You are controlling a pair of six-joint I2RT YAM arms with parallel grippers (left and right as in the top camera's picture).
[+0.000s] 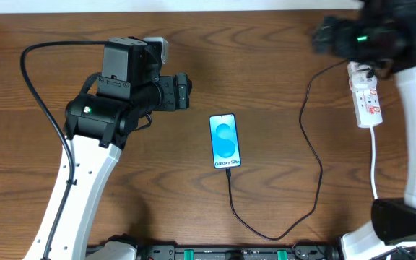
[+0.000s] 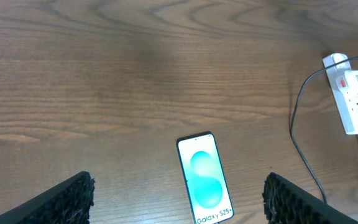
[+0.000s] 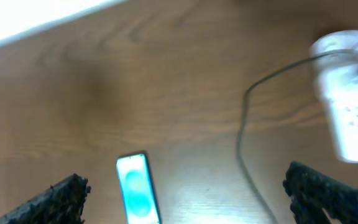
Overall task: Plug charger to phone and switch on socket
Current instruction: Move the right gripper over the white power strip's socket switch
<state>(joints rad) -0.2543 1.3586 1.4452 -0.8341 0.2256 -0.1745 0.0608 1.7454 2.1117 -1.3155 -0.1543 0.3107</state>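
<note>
**Overhead view.** The left gripper [image 1: 181,92] is over bare table [image 1: 266,58]. This view does not show how far apart its fingers are. The phone [image 1: 224,141] lies flat, screen up, to the right of this gripper and nearer the robot base. The charger [image 1: 316,170] meets the phone's near short edge. From there its thin black cable loops toward the base, then runs away from it to the socket [image 1: 367,97]. The socket lies on the table's right side, directly beneath the blurred right arm [image 1: 381,36]. A white cord [image 1: 374,162] runs from the socket toward the base.

**Left wrist view.** The left gripper [image 2: 179,186] is spread wide, and both fingers [image 2: 67,199] are clear of all objects. The phone [image 2: 205,177] lies between the fingers, lower down, closer to the right one. The socket [image 2: 348,102] is well ahead and outside the right finger, with the charger's white adapter seated in it. The cable [image 2: 298,134] passes just ahead of the right finger.

**Right wrist view (blurred).** The right gripper [image 3: 185,186] is spread wide and holds nothing. The phone [image 3: 134,186] lies between the fingers [image 3: 61,196], closer to the left one. The socket [image 3: 347,106] is just ahead of the right finger. The cable [image 3: 244,124] runs inside that finger.
</note>
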